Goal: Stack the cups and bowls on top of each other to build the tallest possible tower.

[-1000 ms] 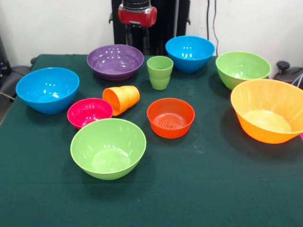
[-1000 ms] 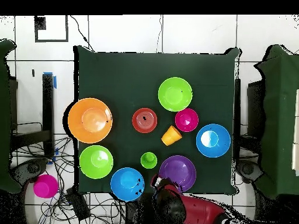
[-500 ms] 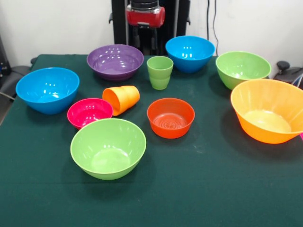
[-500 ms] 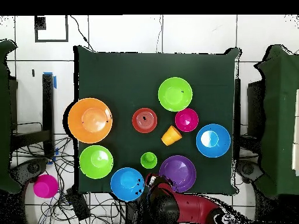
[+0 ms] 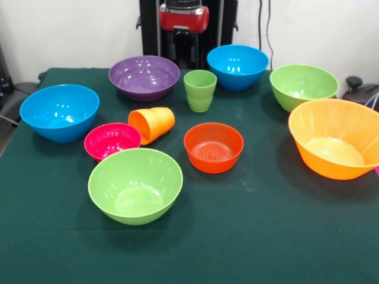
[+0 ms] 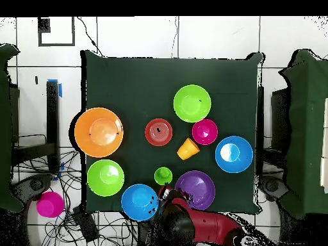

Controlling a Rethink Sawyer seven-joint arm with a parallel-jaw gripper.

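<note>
Nothing is stacked; every piece stands alone on the green table (image 5: pixel 266 236). The light green cup (image 5: pixel 199 90) (image 6: pixel 163 175) is upright, and the orange cup (image 5: pixel 152 124) (image 6: pixel 188 148) lies on its side against the magenta bowl (image 5: pixel 112 141). Around them sit a purple bowl (image 5: pixel 144 76), two blue bowls (image 5: pixel 237 66) (image 5: pixel 59 112), two green bowls (image 5: pixel 304 86) (image 5: pixel 135 184), a small orange-red bowl (image 5: pixel 213 147) and a large orange bowl (image 5: pixel 336 137). My gripper (image 5: pixel 182 42) (image 6: pixel 166 192) hangs under the red arm at the table's edge, between the purple bowl and a blue bowl, touching nothing.
A pink round object (image 6: pixel 49 204) lies on the floor among cables, off the table's corner. Dark chairs (image 6: pixel 307 128) stand at both sides of the table. The large orange bowl overhangs the table's side edge.
The red arm has shifted sideways behind the purple bowl, toward the blue bowl beside it. No cup or bowl has moved.
</note>
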